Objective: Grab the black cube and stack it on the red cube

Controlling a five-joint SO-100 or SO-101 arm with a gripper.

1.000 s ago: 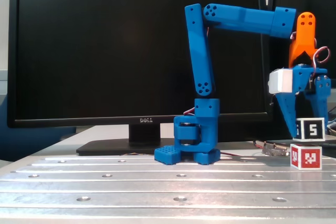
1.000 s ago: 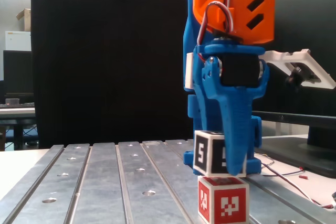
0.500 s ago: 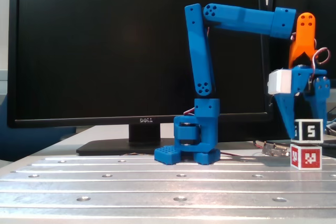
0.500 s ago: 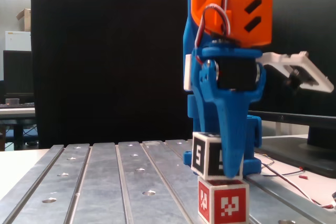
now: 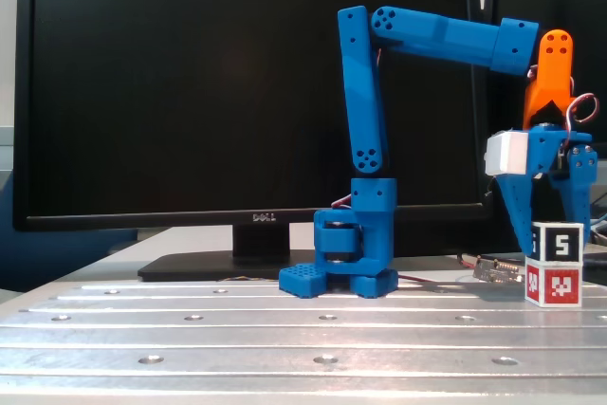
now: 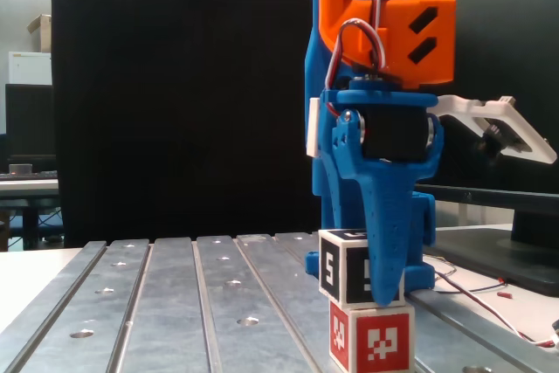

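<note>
The black cube with a white "5" sits squarely on top of the red cube at the right of the table in a fixed view. In the other fixed view the black cube rests on the red cube in the lower middle. My blue gripper points straight down with one finger on each side of the black cube, closed against it. In the closer fixed view the gripper has one blue finger lying across the cube's front face; the other finger is hidden.
The grooved metal table has screw holes. The arm's blue base stands at mid-table in front of a large black monitor. Loose wires lie beside the stack. A white bracket juts out at the right.
</note>
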